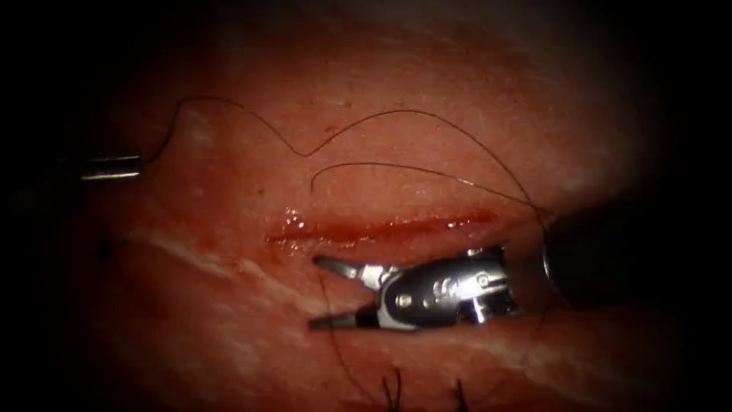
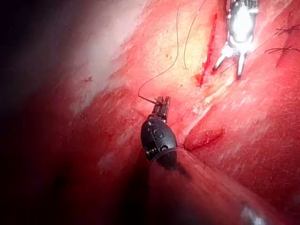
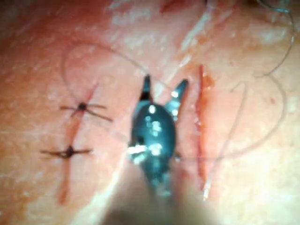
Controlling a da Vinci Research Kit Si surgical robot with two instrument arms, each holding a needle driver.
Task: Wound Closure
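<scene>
The cut (image 1: 381, 227) runs across the tissue (image 1: 457, 99), wet with red fluid. Just below it my right tool (image 1: 316, 293) stands open, holding nothing; its spread jaws also appear beside the cut (image 3: 201, 122) in the right wrist view (image 3: 164, 84) and in the left wrist view (image 2: 229, 65). At the far left my left tool (image 1: 137, 164) is shut on the dark thread (image 1: 396, 112), gripped at the jaw tips (image 2: 161, 102). The thread loops above the cut and enters the tissue near the cut's left end. I cannot make out the needle.
A second cut, closed with two knotted stitches (image 3: 82, 107) (image 3: 69, 151), lies below the right tool. Their cut thread ends (image 1: 393, 389) stick up at the endoscope view's lower edge. The right arm's dark shaft (image 1: 602, 252) covers the tissue at the right.
</scene>
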